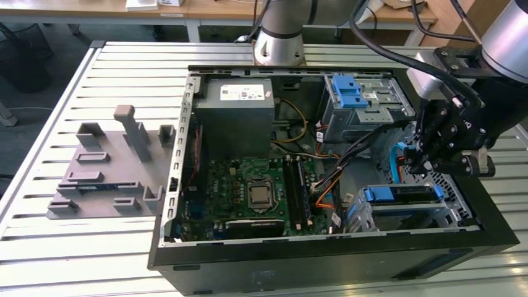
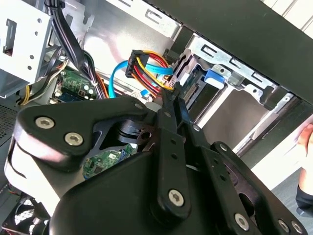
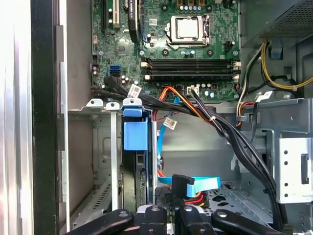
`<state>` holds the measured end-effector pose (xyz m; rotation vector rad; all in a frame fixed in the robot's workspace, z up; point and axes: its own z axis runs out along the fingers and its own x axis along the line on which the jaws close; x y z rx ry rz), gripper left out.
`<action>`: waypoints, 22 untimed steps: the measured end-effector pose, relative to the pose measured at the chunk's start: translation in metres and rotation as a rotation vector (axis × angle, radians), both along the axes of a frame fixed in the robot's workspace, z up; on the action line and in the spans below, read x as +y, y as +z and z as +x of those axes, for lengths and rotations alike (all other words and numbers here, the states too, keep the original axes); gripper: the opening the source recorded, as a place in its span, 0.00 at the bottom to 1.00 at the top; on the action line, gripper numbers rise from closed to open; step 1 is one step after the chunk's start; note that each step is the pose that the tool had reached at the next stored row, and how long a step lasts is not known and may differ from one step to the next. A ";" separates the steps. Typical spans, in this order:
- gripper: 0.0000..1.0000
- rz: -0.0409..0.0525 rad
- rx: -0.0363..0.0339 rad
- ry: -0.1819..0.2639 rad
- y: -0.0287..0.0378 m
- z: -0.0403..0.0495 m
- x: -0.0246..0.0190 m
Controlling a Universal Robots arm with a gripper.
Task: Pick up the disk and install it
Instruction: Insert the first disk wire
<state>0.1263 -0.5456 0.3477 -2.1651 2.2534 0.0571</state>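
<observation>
The disk (image 1: 402, 194) stands edge-on in the lower drive bay of the open computer case (image 1: 330, 257); only its blue carrier edge and a grey strip show, the label hidden. In the first wrist view the disk's blue tab (image 3: 134, 131) tops a dark slab in the bay slot. My gripper (image 1: 417, 166) hangs just above and beyond that bay, beside the blue data cable (image 1: 399, 162). Its black fingers (image 2: 168, 110) are closing, nearly shut, with nothing between them. The gripper (image 3: 168, 215) sits apart from the disk.
A bundle of black, orange and red cables (image 3: 195, 105) crosses between the motherboard (image 1: 256, 185) and the bay. An upper drive cage with a blue latch (image 1: 350, 91) stands behind. A grey fixture plate (image 1: 111, 170) lies on the slatted table at the exterior view's left.
</observation>
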 end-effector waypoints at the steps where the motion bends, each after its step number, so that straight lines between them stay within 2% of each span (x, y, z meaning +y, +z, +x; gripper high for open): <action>1: 0.16 0.0000 0.0000 0.000 -0.0002 0.0006 0.0000; 7: 0.16 0.0000 0.0022 -0.037 -0.0006 0.0012 0.0008; 11: 0.16 0.0001 0.0024 -0.040 -0.0013 0.0012 -0.0036; 17: 0.16 0.0000 0.0024 -0.042 -0.0021 0.0012 -0.0145; 22: 0.16 0.0001 0.0024 -0.043 -0.0036 0.0010 -0.0153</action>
